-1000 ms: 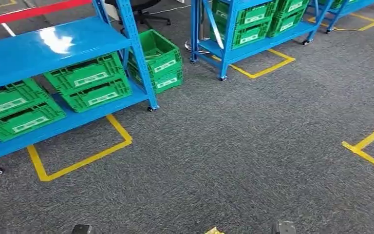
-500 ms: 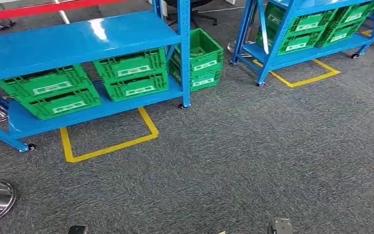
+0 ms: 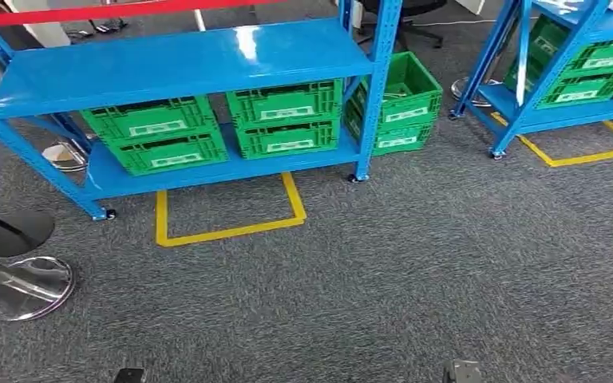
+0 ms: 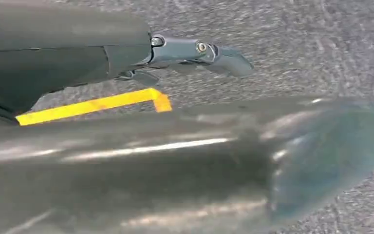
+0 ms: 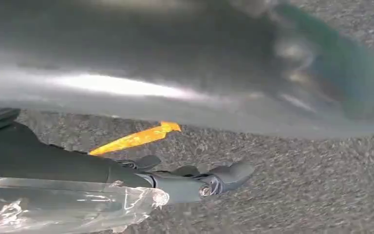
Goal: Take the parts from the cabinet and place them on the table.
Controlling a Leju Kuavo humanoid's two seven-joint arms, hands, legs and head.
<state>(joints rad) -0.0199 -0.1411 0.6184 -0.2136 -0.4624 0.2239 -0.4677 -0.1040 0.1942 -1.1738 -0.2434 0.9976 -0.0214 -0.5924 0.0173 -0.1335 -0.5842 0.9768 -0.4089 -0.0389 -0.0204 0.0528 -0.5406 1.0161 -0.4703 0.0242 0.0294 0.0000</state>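
Grey carpet (image 3: 415,271) lies under me, marked with yellow tape (image 3: 227,227) in a square outline before a blue rack (image 3: 183,64). Green crates (image 3: 207,132) sit on its low shelf; another crate (image 3: 399,104) stands on the floor just beside it. A second blue rack (image 3: 575,72) stands to the right. Two round bases (image 3: 24,283) rest at left.
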